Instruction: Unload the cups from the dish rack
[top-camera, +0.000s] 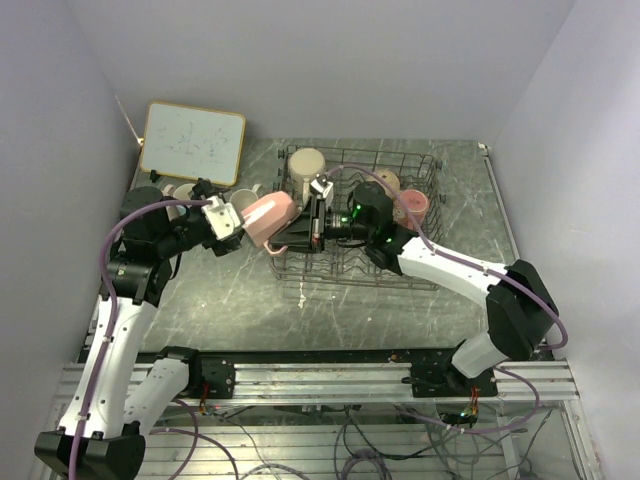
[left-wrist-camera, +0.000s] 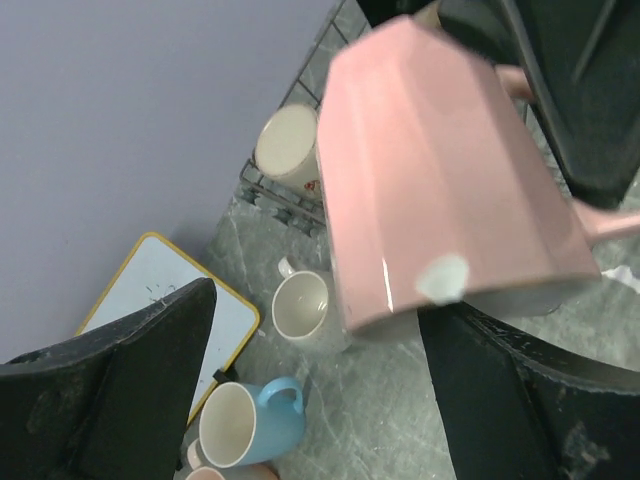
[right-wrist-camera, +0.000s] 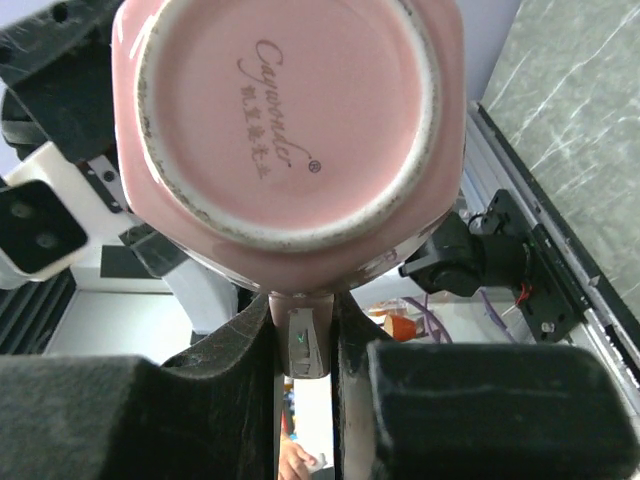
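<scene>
A pale pink mug (top-camera: 268, 218) hangs in the air at the left edge of the dark wire dish rack (top-camera: 425, 165). My right gripper (top-camera: 308, 226) is shut on its handle (right-wrist-camera: 303, 335), with the mug's base (right-wrist-camera: 285, 110) facing that wrist camera. My left gripper (top-camera: 232, 220) is open, its jaws spread wide at the mug's rim without closing on it. A beige mug (top-camera: 306, 162), a tan mug (top-camera: 386, 182) and a dark pink-red mug (top-camera: 412, 205) sit in the rack.
A cream-white mug (left-wrist-camera: 300, 305), a light blue mug (left-wrist-camera: 255, 422) and the rim of a pink one (left-wrist-camera: 215, 472) stand on the marble table left of the rack. A framed whiteboard (top-camera: 192, 142) leans on the back wall. Walls close in on three sides.
</scene>
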